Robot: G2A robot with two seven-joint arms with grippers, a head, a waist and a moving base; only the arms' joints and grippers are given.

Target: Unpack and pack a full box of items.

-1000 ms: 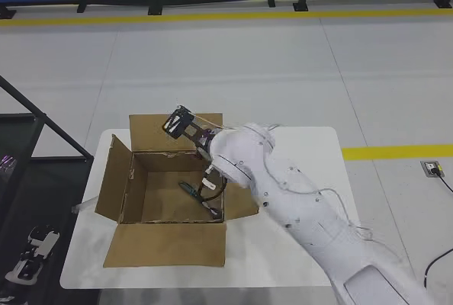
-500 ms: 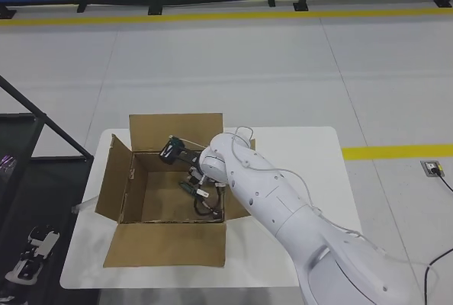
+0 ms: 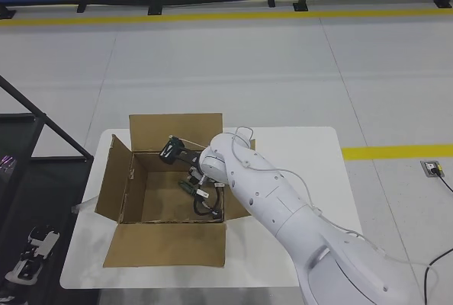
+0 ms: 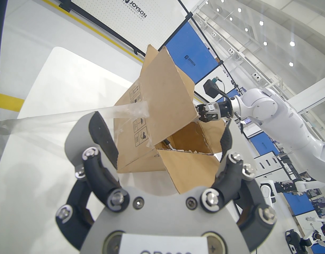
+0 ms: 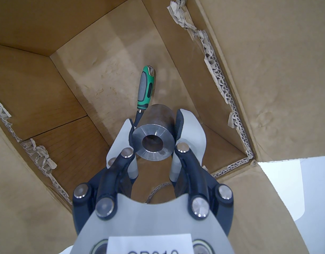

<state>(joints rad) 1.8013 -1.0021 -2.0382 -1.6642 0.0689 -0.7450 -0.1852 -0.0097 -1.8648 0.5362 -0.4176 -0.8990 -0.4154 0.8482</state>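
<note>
Box (image 3: 165, 245): inside, my right gripper (image 5: 154, 120) clenches a metal cylinder (image 5: 154, 136) above a screwdriver (image 5: 145, 88); left gripper (image 4: 162, 129) released.

A white counter (image 3: 303, 213) with rounded corners stood on a pale grey floor (image 3: 211, 61). One open cardboard box (image 3: 165, 244) sat directly on it, over the left half as seen from above. Its flaps were folded outward. The near flap lay flat, reaching close to the counter's near edge, and the left flap tilted up near the left edge.
</note>
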